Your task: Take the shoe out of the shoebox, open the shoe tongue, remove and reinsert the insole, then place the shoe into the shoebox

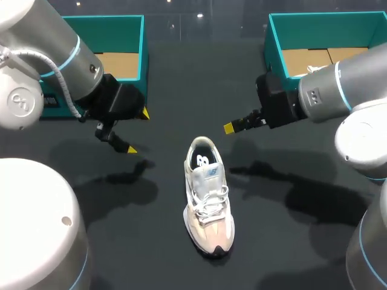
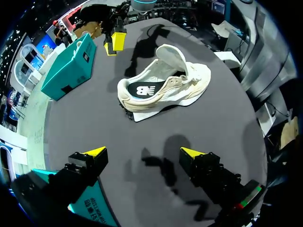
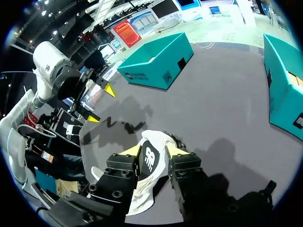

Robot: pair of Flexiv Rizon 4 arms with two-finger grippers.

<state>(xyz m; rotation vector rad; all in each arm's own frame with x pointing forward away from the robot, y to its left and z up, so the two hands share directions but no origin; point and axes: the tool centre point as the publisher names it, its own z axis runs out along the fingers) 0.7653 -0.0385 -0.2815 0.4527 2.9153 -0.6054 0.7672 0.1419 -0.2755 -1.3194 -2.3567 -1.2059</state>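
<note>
A white and beige shoe [image 1: 207, 199] lies on its sole in the middle of the black table, toe toward the front edge. Its dark insole [image 1: 201, 162] shows inside the opening. In the left wrist view the shoe [image 2: 163, 82] lies ahead of my left gripper [image 2: 143, 152], its tongue [image 2: 169, 53] lifted. The left gripper [image 1: 137, 132] hangs open and empty to the shoe's left. My right gripper [image 1: 230, 128] hovers beside the heel at the right. In its own view the right gripper [image 3: 152, 150] shows a narrow gap with the shoe [image 3: 151, 139] beyond it, nothing held.
Two teal shoeboxes stand at the back: one at the left [image 1: 115, 48] behind my left arm, one at the right [image 1: 326, 42] behind my right arm. Both show brown cardboard inside. The right box holds something white [image 1: 314, 68].
</note>
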